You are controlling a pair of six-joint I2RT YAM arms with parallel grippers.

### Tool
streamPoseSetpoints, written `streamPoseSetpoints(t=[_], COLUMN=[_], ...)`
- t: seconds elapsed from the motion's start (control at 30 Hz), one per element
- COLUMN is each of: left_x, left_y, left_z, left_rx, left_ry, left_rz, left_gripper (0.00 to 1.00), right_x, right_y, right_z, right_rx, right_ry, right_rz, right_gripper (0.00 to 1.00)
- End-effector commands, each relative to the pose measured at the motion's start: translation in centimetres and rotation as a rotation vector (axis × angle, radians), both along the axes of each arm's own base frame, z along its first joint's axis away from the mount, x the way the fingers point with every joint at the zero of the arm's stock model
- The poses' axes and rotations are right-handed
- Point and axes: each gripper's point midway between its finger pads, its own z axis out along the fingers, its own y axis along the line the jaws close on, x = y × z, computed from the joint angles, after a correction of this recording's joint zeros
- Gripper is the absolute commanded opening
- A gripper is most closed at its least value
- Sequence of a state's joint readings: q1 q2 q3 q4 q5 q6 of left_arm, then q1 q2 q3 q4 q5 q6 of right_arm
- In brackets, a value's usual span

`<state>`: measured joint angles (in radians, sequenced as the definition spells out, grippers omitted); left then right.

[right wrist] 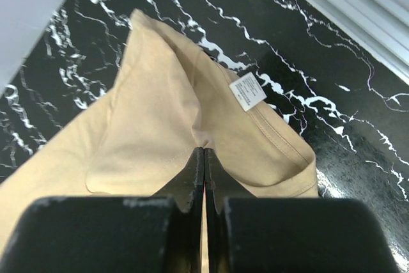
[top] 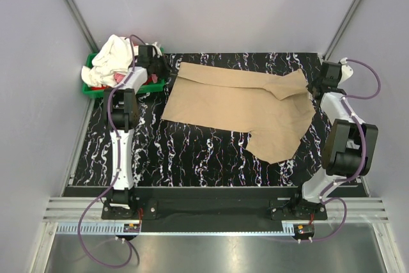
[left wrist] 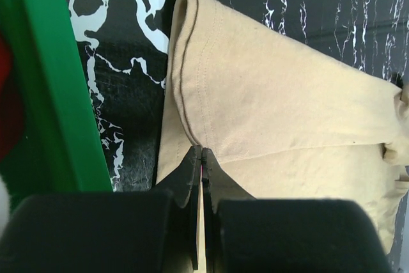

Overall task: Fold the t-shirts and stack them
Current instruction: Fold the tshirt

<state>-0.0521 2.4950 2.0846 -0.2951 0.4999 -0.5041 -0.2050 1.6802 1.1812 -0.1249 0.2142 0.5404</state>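
Both clenched on the tan shirt (top: 236,103): left gripper (left wrist: 202,153) on its 9 o'clock end, right gripper (right wrist: 203,153) at 3 o'clock, long axis running between them.

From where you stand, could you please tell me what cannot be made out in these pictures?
1. Top view: the pink-red shirt lies mostly buried under the cream-white shirt in the green bin.
2. Right wrist view: the print on the label of the tan shirt is too small to read.
3. Top view: where the left gripper and right gripper pinch is hidden beneath their own wrists.
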Motion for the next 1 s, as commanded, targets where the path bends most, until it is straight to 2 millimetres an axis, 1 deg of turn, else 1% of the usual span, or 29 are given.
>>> streamPoseSetpoints(t=[0.0,0.03,0.07,0.17,0.2,0.33,0.57,0.67,0.73,0.77,0.83,0.87,0.9,0.93,0.97], left_x=[-0.2,-0.2,-0.2,0.0,0.0,0.3,0.3,0.2,0.1,0.2,0.0,0.0,-0.1,-0.4,-0.6], left_y=[1.0,1.1,1.2,1.5,1.5,1.6,1.9,1.8,1.6,1.7,1.7,1.7,1.6,1.2,0.8], left_z=[2.4,2.8,2.8,3.6,3.7,3.9,2.4,1.8,1.9,1.9,2.7,3.3,3.8,4.5,6.5], left_rx=[0.068,0.082,0.104,0.144,0.158,0.209,0.259,0.257,0.258,0.261,0.264,0.264,0.266,0.258,0.253], left_ry=[-0.047,-0.055,-0.059,-0.083,-0.089,-0.105,-0.082,-0.068,-0.069,-0.071,-0.078,-0.087,-0.092,-0.098,-0.13], left_rz=[0.013,0.018,0.029,0.046,0.048,0.059,0.071,0.065,0.062,0.063,0.065,0.063,0.062,0.05,0.042], left_gripper=[0.0,0.0,0.0,0.0,0.0,0.0,0.0,0.0,0.0,0.02,0.1,0.21,0.25,0.27,0.29], right_x=[-0.2,-0.3,-0.4,-1.0,-1.3,-1.6,-3.0,-3.2,-3.1,-3.1,-3.0,-2.8,-2.8,-3.7,-3.7], right_y=[0.4,0.6,0.8,1.2,1.2,1.6,1.1,1.0,1.1,1.1,1.4,1.4,1.4,1.4,1.0], right_z=[2.4,2.6,2.5,1.7,1.3,0.4,-2.3,-2.9,-3.6,-3.7,-4.2,-4.0,-3.7,-4.0,-2.8], right_rx=[0.012,0.021,0.033,0.05,0.049,0.069,0.065,0.061,0.066,0.07,0.076,0.075,0.075,0.085,0.082], right_ry=[-0.072,-0.079,-0.08,-0.066,-0.056,-0.04,0.021,0.035,0.05,0.052,0.065,0.064,0.067,0.111,0.112], right_rz=[0.013,0.021,0.025,0.031,0.028,0.033,-0.014,-0.02,-0.015,-0.012,0.005,0.011,0.012,-0.006,-0.035], right_gripper=[0.0,0.0,0.0,0.0,0.0,0.0,0.0,0.0,0.0,0.0,0.0,0.05,0.1,0.16,0.22])
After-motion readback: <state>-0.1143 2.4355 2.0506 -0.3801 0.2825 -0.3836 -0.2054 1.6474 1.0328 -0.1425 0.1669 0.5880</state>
